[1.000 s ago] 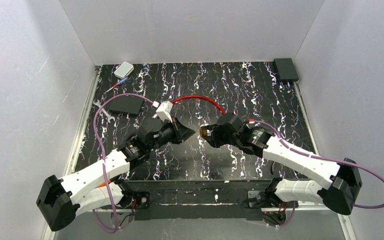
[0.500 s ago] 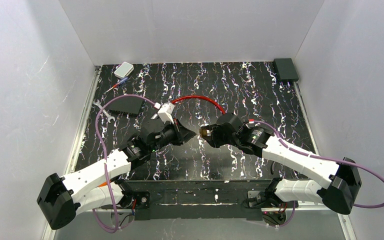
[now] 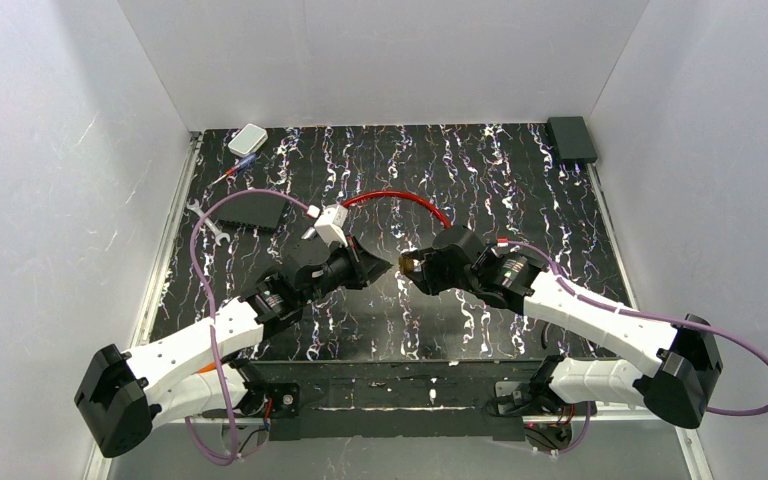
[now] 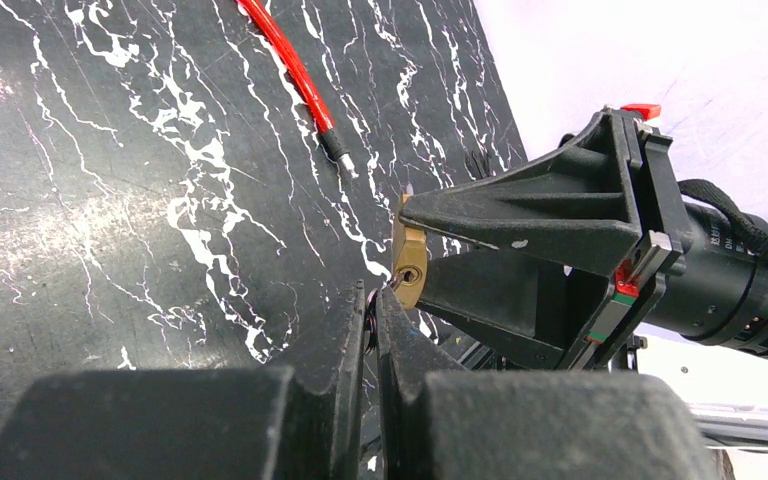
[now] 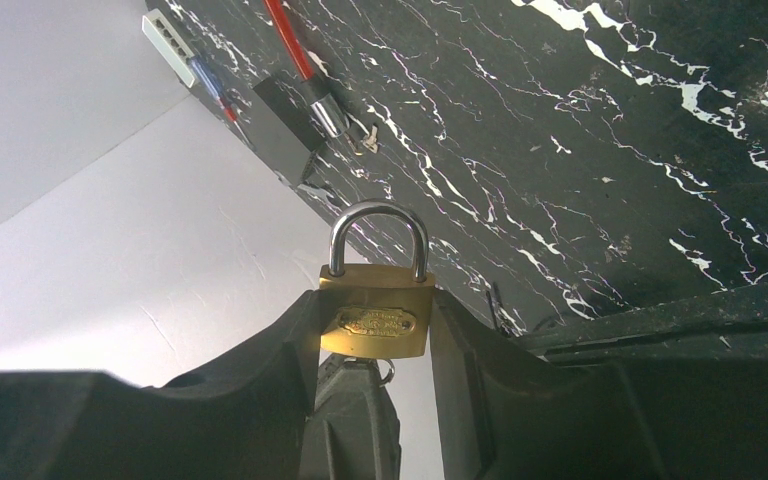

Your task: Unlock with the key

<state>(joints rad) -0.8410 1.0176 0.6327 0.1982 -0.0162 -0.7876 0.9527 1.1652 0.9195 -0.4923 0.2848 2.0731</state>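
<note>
A brass padlock (image 5: 377,315) with its steel shackle (image 5: 378,225) closed sits clamped by its sides in my right gripper (image 5: 377,300), held above the mat. From the left, my left gripper (image 4: 372,300) is shut on the key (image 4: 373,318), of which only a thin dark edge shows between the fingers. The key's tip is just short of the keyhole (image 4: 411,272) in the padlock's bottom face (image 4: 409,255). In the top view the two grippers meet nose to nose at the padlock (image 3: 405,263). The key ring (image 5: 387,372) shows just under the lock body.
A red cable (image 3: 400,200) curves across the black marbled mat (image 3: 480,170) behind the grippers. A flat black block (image 3: 250,210), a wrench (image 3: 205,220), a pen-like tool (image 3: 235,170) and a white box (image 3: 248,138) lie at the back left. A black box (image 3: 571,138) sits at the back right corner.
The left arm has shifted slightly, its wrist edging toward the padlock. The right arm and padlock hold still.
</note>
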